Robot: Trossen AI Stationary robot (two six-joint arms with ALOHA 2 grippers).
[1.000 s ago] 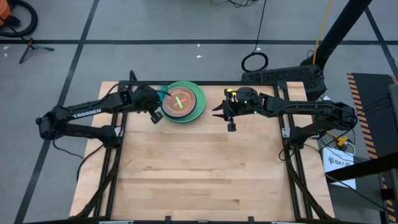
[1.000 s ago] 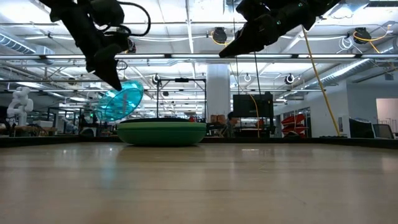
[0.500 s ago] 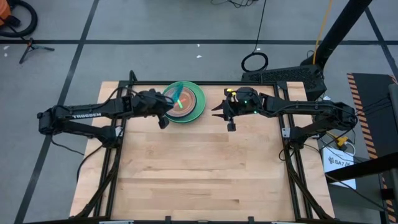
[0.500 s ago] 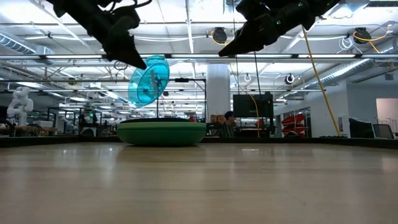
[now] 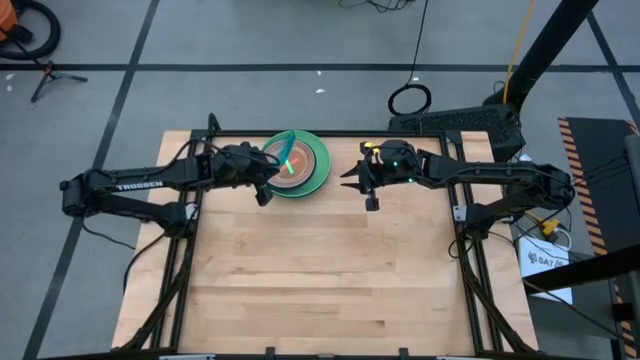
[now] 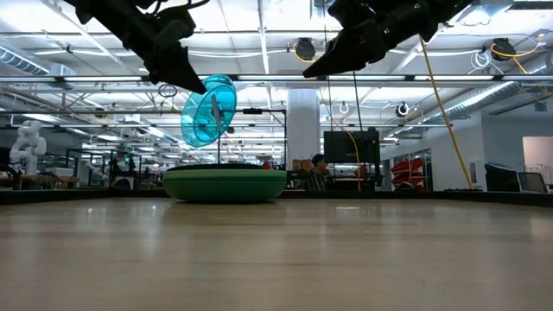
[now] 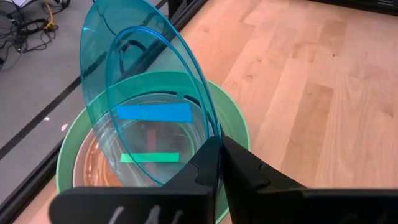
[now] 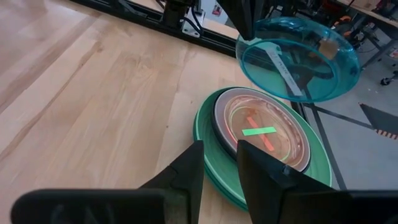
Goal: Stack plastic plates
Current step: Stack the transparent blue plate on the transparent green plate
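A stack of plastic plates (image 5: 312, 170) rests on the table near its far edge, with a mint green plate (image 8: 203, 134) at the bottom and darker and pinkish plates (image 8: 261, 134) nested in it. My left gripper (image 7: 219, 149) is shut on a translucent blue plate (image 6: 209, 111), which hangs steeply tilted just above the stack's left part. My right gripper (image 5: 347, 178) hovers open in the air to the right of the stack (image 6: 225, 184), with nothing between its fingers. My left gripper pinches the blue plate's rim (image 7: 211, 134) between its two fingers, one on each face. The fingers slant down from the table's left side. The plate stands almost on edge, lifted clear of the stack below it.
A black frame rail (image 8: 124, 12) runs along the table's far edge just behind the stack. Bare wooden tabletop (image 5: 320, 270) stretches from the stack toward the near edge.
My left gripper has swung toward the stack and risen, its fingers tipping up toward level, still shut on the blue plate. The plate has gone from low beside the stack's left rim to higher over it and now tilts more steeply. Over the last half second it has hardly moved.
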